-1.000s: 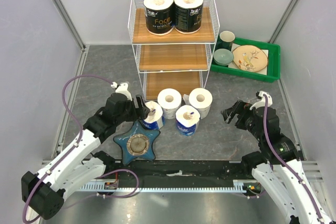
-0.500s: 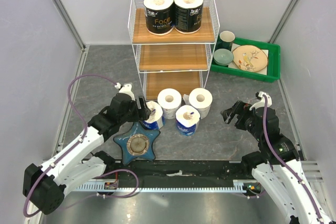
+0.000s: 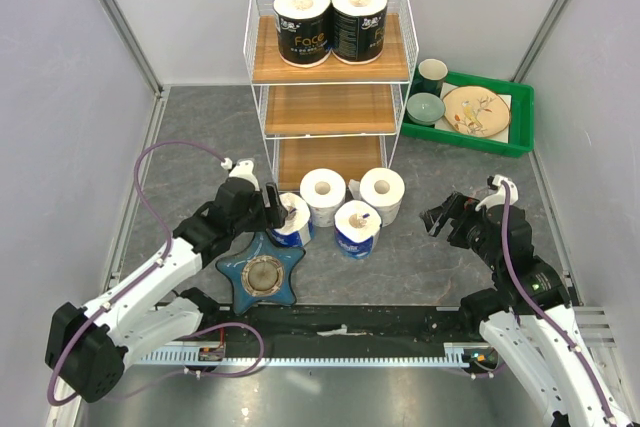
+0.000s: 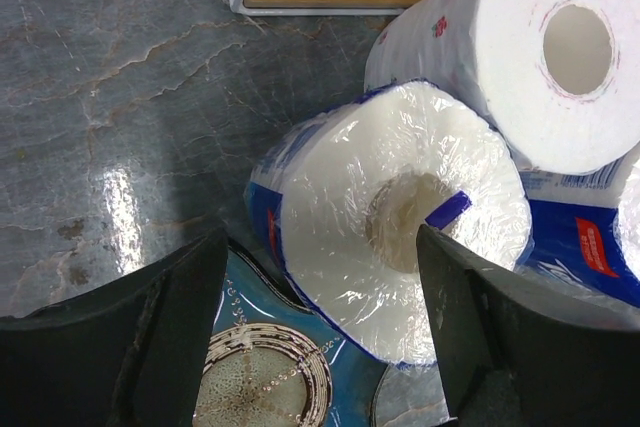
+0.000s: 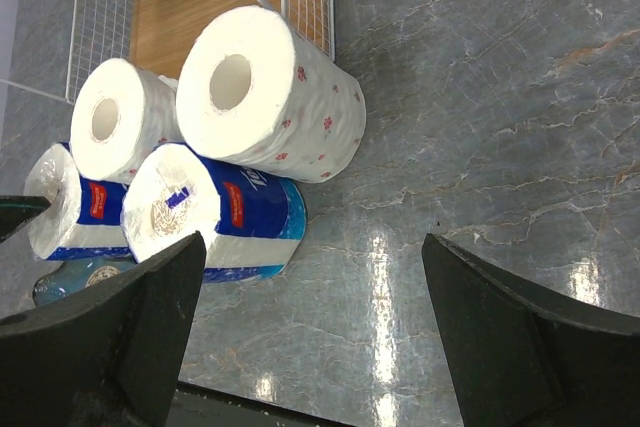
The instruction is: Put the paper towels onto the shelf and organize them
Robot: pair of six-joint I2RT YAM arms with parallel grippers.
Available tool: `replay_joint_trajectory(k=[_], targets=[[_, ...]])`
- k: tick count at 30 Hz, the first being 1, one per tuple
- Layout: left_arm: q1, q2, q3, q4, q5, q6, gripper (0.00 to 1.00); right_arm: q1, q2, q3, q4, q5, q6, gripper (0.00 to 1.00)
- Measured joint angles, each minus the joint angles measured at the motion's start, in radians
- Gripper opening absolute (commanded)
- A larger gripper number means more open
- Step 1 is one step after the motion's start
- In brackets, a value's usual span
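The left gripper gapes wide, holding nothing, one jaw over a blue-white roll that stands on end, core up, against the star dish. Three other rolls stand alongside, cores up. The right gripper hangs open and empty. On the shelf, the top tier holds two black rolls, upright. The green tray holds a cup, bowl and plate.

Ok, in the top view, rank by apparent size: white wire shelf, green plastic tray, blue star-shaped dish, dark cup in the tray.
1. white wire shelf
2. green plastic tray
3. blue star-shaped dish
4. dark cup
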Motion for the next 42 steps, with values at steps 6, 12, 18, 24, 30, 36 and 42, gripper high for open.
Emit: replay_joint_trajectory(k=[6, 12, 18, 24, 30, 36, 42], targets=[[0.0, 0.016, 0.0, 0.027, -0.014, 0.0, 0.82, 0.0, 0.0, 0.0, 0.0, 0.0, 0.0, 0.98], [-0.001, 0.048, 0.0, 0.043, -0.032, 0.0, 0.77, 0.0, -0.001, 0.0, 0.0, -0.003, 0.0, 0.98], [-0.006, 0.084, 0.0, 0.063, -0.034, 0.0, 0.69, 0.0, -0.001, 0.0, 0.0, -0.004, 0.0, 0.98], [-0.011, 0.094, -0.004, 0.093, -0.031, -0.002, 0.57, 0.0, -0.002, -0.004, 0.0, -0.006, 0.0, 0.98], [-0.012, 0.1, -0.006, 0.103, -0.031, -0.002, 0.56, 0.0, -0.003, -0.006, 0.0, -0.008, 0.0, 0.98], [-0.013, 0.091, -0.016, 0.113, -0.029, -0.002, 0.55, 0.0, -0.006, -0.012, 0.0, -0.008, 0.0, 0.98], [-0.013, 0.045, -0.033, 0.106, 0.004, -0.002, 0.51, 0.0, -0.006, -0.015, 0.001, -0.008, 0.0, 0.98]])
